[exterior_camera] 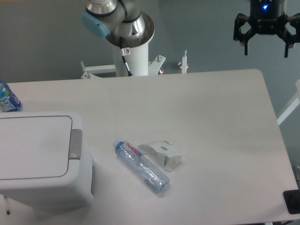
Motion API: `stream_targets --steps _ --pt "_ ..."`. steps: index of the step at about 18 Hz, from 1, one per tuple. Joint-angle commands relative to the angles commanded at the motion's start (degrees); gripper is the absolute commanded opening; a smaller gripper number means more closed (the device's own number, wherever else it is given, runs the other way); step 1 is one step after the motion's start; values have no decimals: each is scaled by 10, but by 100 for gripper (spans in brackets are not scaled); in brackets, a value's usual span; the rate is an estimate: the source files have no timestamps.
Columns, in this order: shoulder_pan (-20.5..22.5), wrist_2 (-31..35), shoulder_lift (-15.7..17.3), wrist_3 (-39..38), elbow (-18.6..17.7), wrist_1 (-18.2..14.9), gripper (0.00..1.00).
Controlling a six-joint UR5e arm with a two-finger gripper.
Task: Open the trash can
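A: Where's the gripper (266,50)?

B: Up in the top right corner, hanging in the air past the far right end of the table (211,117). Its two dark fingers (245,47) point down and stand spread apart with nothing between them. A small blue light glows on the body above them.

A: So it's holding nothing?

B: Nothing. The fingers are wide and bare.

A: And the rest of the arm?

B: The white column of the base (129,58) stands at the far edge of the table, left of centre, with a silver and pale-blue joint (110,14) on top.

A: What about the trash can?

B: The trash can (44,159) sits at the near left corner, well apart from the gripper. It's a big white box with rounded corners. Its flat lid (33,147) lies down, closed, and a grey tab (76,143) sits on the right-hand rim.

A: Anything else on the table?

B: A clear plastic bottle (141,167) lies on its side near the middle, running diagonally, just right of the trash can. A small white carton (165,154) with a green mark lies close against the bottle's upper right side; I can't tell if they touch. Behind the trash can, at the left edge, part of a second bottle (8,98) with a blue label shows.
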Motion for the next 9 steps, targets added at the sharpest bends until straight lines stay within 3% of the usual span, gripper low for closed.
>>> stream_targets --steps 7,9 --pt "-5 -1 2 -34 -1 7 100" --pt "-21 -10 0 -93 2 9 100"
